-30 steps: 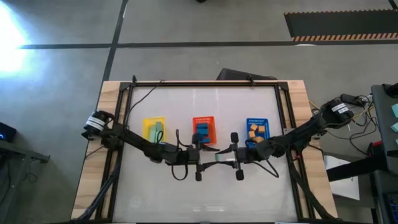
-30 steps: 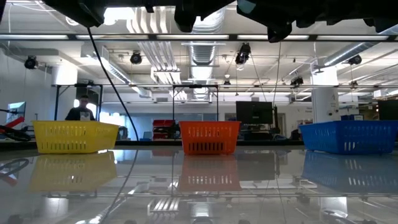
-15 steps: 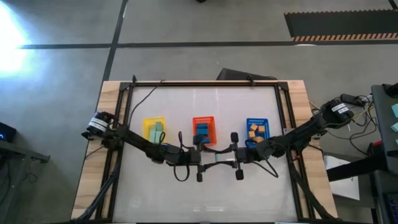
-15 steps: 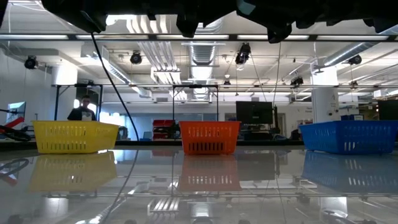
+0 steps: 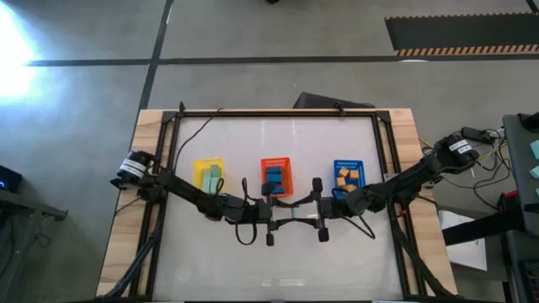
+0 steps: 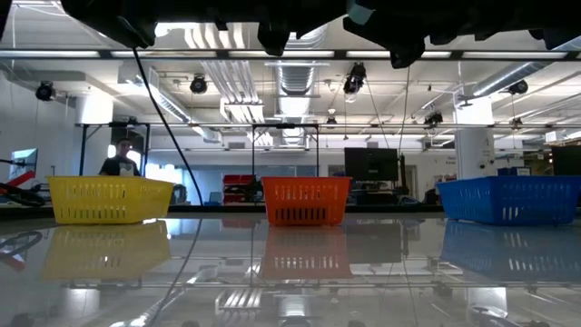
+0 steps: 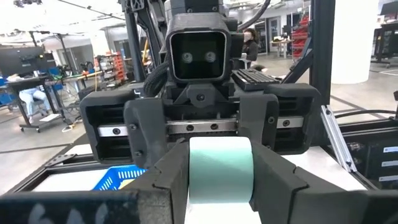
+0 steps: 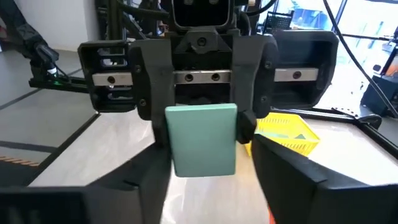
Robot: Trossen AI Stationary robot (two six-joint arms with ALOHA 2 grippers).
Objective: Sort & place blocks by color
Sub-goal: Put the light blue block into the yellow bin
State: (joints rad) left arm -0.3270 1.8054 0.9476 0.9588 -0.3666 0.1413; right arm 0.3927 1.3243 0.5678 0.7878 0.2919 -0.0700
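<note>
Two dark robot arms reach in from the left and right edges of a glossy white tabletop and meet near its middle, slightly toward the near edge. Between them hangs a pale teal bar-shaped block, held above the table in what looks like a handover. The wrist views show both grippers' fingers flanking the block. The left gripper and right gripper face each other, the left closed on the block and the right opening to release it.

The main risk, judging from this pose, is a drop: if one gripper lets go before the other is firm, the block could fall and bounce on the slick surface. A twist between the two grips could also tilt it.

Behind the arms, toward the far edge, three slotted plastic baskets stand in a row, well apart. The yellow basket toward the left holds teal blocks, the orange basket in the middle holds blue ones, and the blue basket toward the right holds orange ones. Dangling cables hang near the orange basket.

A person stands far behind the table in the low view.
</note>
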